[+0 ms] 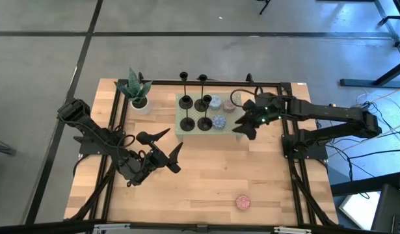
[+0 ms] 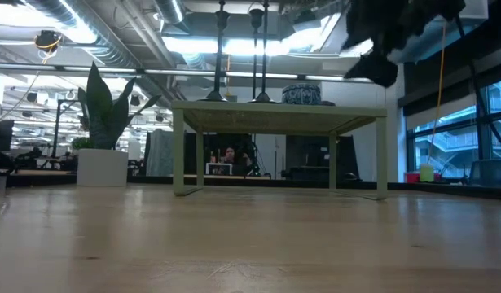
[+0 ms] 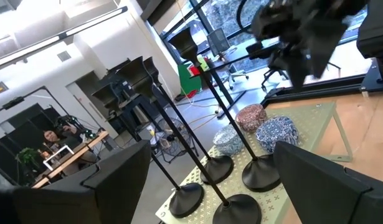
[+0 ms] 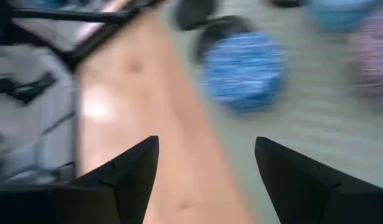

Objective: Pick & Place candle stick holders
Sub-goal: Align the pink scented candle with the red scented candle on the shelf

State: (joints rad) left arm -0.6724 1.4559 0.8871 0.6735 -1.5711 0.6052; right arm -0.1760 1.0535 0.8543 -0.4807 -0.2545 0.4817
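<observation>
Four black candle stick holders (image 1: 195, 113) stand on their disc bases on a small pale green stand (image 1: 181, 114) at the table's far middle. They also show in the left wrist view (image 3: 223, 182) and the low view (image 2: 220, 49). My left gripper (image 1: 168, 144) is open and empty, near-left of the stand, pointing at it. My right gripper (image 1: 245, 125) is open and empty, just right of the stand; in its wrist view (image 4: 207, 180) a blue puck (image 4: 244, 68) lies ahead of the fingers.
Speckled pucks (image 1: 218, 121) lie on the stand's right half beside the holders. One pink puck (image 1: 243, 202) lies on the table near the front edge. A potted green plant (image 1: 136, 91) stands at the far left. A black frame borders the table.
</observation>
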